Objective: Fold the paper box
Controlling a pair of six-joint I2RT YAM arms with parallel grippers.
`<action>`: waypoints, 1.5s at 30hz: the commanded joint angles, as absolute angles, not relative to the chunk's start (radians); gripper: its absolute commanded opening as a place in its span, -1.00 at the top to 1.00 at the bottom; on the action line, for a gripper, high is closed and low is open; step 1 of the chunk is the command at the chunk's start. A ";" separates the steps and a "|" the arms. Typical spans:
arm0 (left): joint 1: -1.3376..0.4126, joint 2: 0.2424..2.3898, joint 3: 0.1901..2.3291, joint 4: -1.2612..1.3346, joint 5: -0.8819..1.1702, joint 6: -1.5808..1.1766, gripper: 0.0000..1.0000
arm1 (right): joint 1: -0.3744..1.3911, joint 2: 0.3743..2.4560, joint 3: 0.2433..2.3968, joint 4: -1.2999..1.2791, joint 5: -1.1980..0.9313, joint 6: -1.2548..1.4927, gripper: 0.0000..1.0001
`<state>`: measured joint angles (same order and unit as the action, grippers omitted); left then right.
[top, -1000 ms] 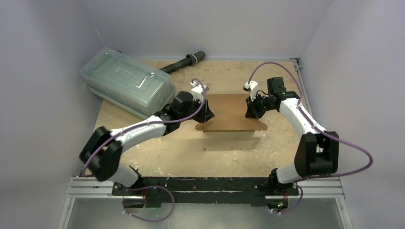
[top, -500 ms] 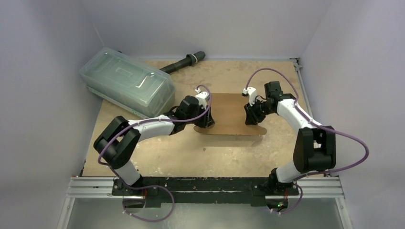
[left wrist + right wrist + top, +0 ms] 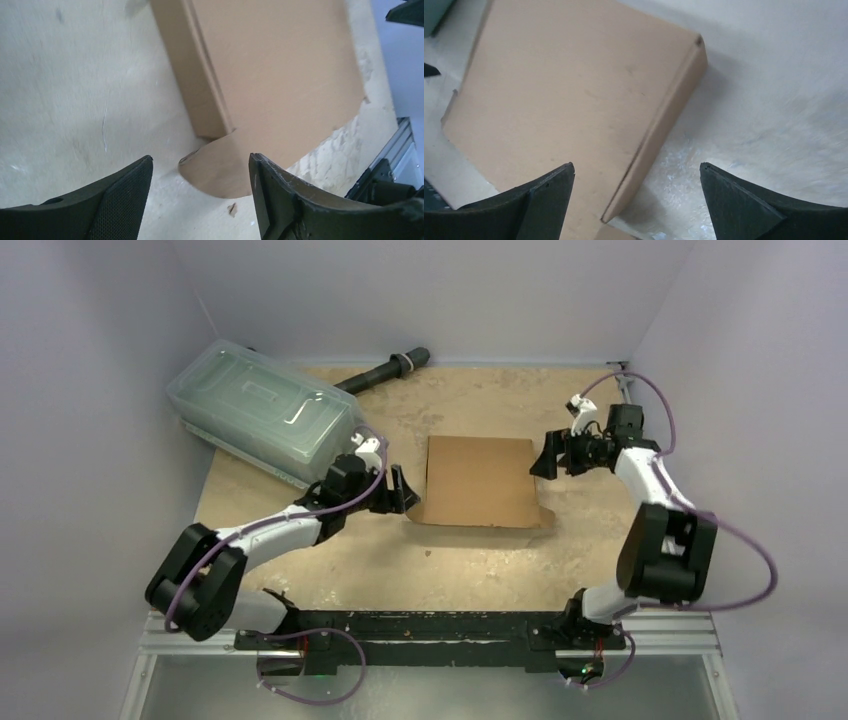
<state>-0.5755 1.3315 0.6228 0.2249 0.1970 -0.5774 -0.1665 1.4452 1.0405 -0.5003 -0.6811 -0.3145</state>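
A brown paper box (image 3: 478,480) lies closed and flat in the middle of the surface (image 3: 460,570). It looks nearly square, so no clear long axis, and rounded tabs poke out along its near edge. The left gripper (image 3: 403,490), jaws apart, sits just beside its near-left corner. The right gripper (image 3: 545,455), jaws wide apart, faces its right side, toward the far corner. Neither touches it.
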 commanded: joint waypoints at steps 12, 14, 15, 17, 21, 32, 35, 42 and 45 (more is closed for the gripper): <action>-0.564 1.565 0.642 0.437 0.275 -0.660 -0.40 | -0.206 1.859 1.104 -0.509 -0.913 -0.150 -0.80; -0.553 1.589 0.641 0.471 0.294 -0.678 -0.40 | -0.216 1.897 1.109 -0.528 -0.937 -0.163 -0.67; -0.544 1.600 0.639 0.490 0.304 -0.688 -0.40 | -0.228 1.919 1.114 -0.543 -0.949 -0.174 -0.58; -0.526 1.612 0.631 0.528 0.317 -0.718 -0.43 | -0.251 1.947 1.119 -0.565 -0.981 -0.192 -0.45; -0.507 1.615 0.618 0.580 0.328 -0.773 -0.54 | -0.287 2.001 1.135 -0.620 -1.037 -0.246 -0.22; -0.499 1.691 0.622 0.701 0.352 -0.924 -0.68 | -0.310 2.080 1.181 -0.755 -1.143 -0.375 -0.03; -0.499 1.731 0.620 0.745 0.360 -0.961 -0.71 | -0.321 2.103 1.192 -0.789 -1.162 -0.404 0.06; -0.500 1.766 0.626 0.803 0.375 -1.015 -0.75 | -0.349 2.160 1.217 -0.867 -1.204 -0.467 0.25; -0.503 1.775 0.622 0.817 0.393 -1.042 -0.77 | -0.361 2.177 1.221 -0.874 -1.211 -0.473 0.31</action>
<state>-0.5045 1.7615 0.6132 0.7311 0.3595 -0.9882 -0.3462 2.1464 1.2102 -0.8330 -1.2507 -0.4072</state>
